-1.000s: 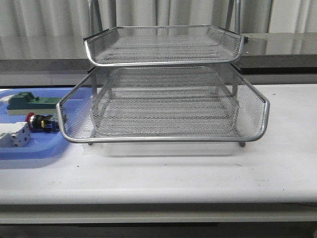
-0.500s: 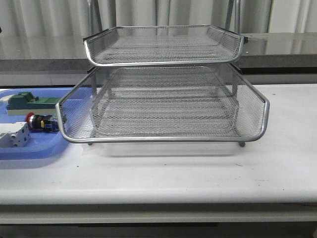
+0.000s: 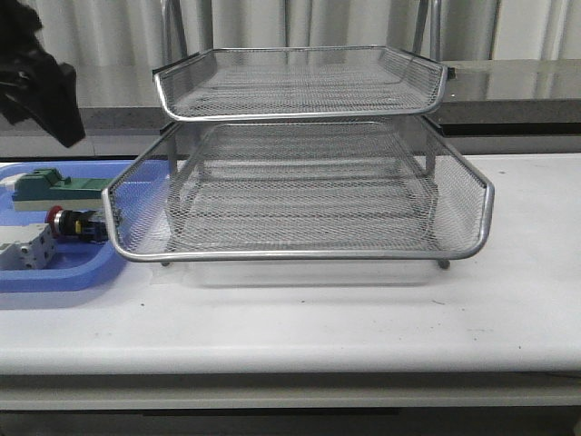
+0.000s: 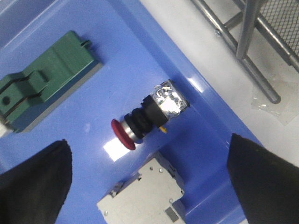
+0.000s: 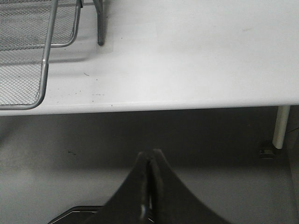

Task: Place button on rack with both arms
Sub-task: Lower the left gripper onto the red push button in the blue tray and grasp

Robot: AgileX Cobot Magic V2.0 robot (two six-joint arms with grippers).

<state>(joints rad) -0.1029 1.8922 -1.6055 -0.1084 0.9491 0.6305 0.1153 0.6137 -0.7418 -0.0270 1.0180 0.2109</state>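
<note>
Hardly begun: the button (image 4: 145,116) lies on its side in the blue tray (image 4: 121,51), left of the empty rack (image 3: 300,195). The left gripper (image 4: 145,179) hovers above it, spread wide, holding nothing. The right gripper (image 5: 149,186) is closed, empty.

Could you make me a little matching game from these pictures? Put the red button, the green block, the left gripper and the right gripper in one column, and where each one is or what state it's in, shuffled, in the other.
Things:
1. button
2. green block
3. left gripper
4. right gripper

Descriptions:
A. fingers pressed together, out past the table's front edge
B. lying on its side in the blue tray, between two other parts
C. open, hanging over the tray
D. lying in the tray, on the far side of the button from the grey boxy part

Pairs: 1-B, 2-D, 3-C, 4-A
</note>
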